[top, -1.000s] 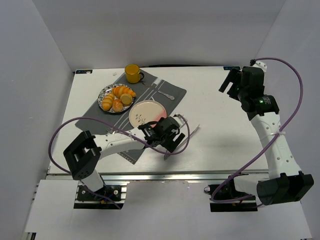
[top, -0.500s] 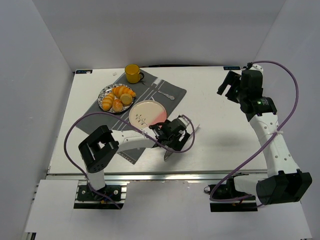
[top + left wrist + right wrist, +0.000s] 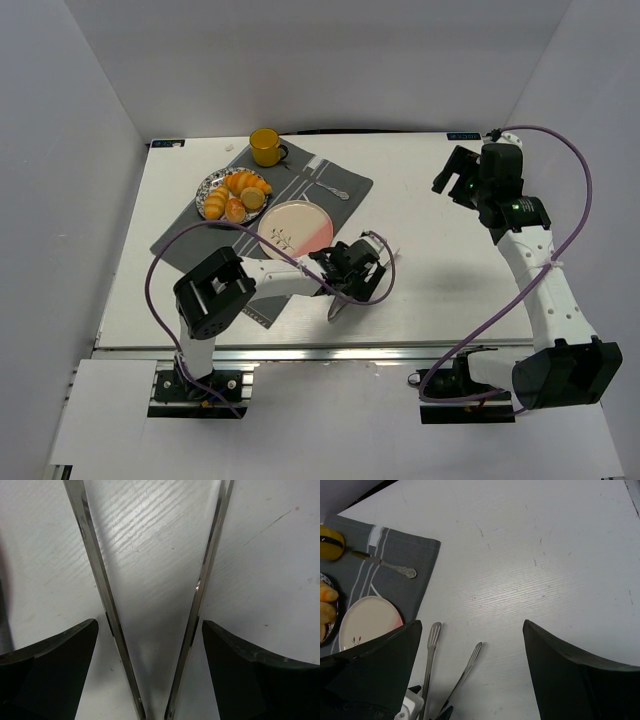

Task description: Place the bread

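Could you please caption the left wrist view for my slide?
Open left fingers straddle the metal tongs lying on the white table.

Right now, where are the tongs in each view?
Top external: tongs lower centre, under the left claw, below-right of the pink plate.
Left wrist: tongs fill the centre, arms in a V.
Right wrist: tongs bottom left, tips up.
Shared landmark: pink plate, top and right wrist.

The cup is yellow, the bread golden-orange, the plate pale pink with a small dark sprig, the cloth grey with light stripes, the tongs silver.
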